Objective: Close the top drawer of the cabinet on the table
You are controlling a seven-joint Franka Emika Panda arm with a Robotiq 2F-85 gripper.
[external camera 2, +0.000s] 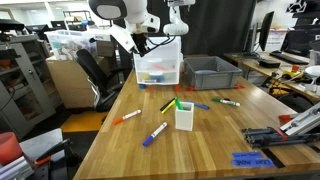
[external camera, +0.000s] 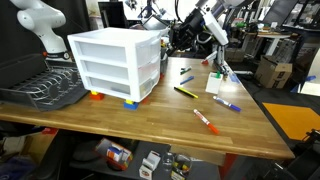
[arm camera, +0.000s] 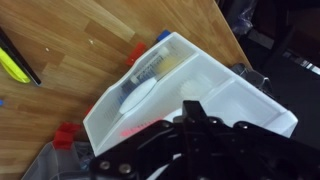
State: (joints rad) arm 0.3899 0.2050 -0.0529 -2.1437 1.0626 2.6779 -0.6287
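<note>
The jaws are shut: in the wrist view they are only a dark blur at the cabinet [arm camera: 150, 90], on the edge of the top drawer. The top drawer [external camera: 112, 44] lies level at the cabinet's top, long side running across its width. The cabinet stands upright on the bench [external camera: 150, 125] beside a dish rack [external camera: 40, 90].
</note>
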